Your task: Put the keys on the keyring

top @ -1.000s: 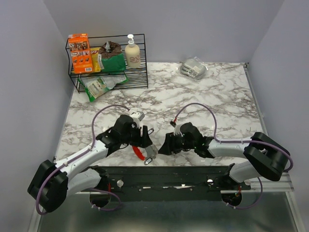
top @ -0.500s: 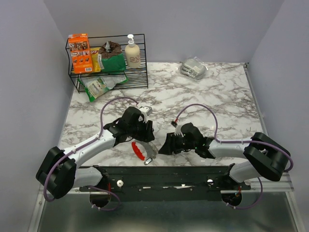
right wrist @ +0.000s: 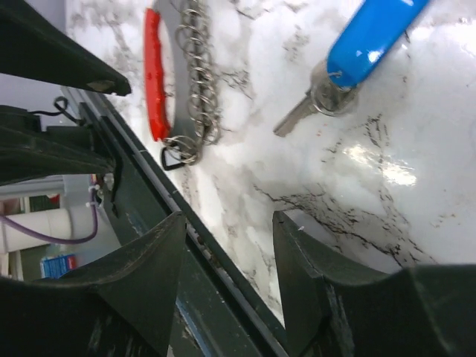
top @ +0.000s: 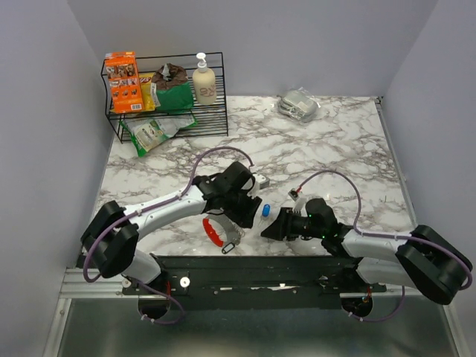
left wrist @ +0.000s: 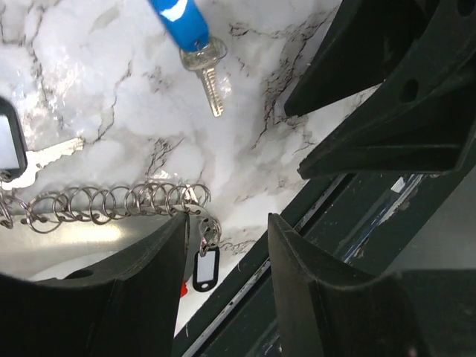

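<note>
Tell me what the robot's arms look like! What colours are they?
The left arm and right arm match: white tube-shaped links with chunky black joints. A thin purple cable loops along each. The left gripper and right gripper are black, with thick wedge-shaped fingers.

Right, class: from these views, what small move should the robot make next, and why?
Probably ease the right gripper forward over the blue-headed key and close: the key lies loose on the marble ahead of its open, empty jaws, apart from the keyring.
</note>
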You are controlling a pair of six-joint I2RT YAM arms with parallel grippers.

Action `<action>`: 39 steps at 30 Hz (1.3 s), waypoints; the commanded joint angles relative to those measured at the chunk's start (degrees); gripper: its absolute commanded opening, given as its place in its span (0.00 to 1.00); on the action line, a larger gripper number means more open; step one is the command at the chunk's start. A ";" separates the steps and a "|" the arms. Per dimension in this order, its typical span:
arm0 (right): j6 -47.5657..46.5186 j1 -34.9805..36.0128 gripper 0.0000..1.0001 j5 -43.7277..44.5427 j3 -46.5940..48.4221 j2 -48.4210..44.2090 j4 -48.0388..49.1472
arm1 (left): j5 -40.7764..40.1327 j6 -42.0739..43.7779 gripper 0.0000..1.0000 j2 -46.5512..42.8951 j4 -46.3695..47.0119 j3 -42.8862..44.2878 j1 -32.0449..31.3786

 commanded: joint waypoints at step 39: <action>-6.22 -5.61 0.63 2.33 -7.73 -33.08 -17.08 | -3.52 23.04 0.40 30.66 -24.77 25.34 -5.96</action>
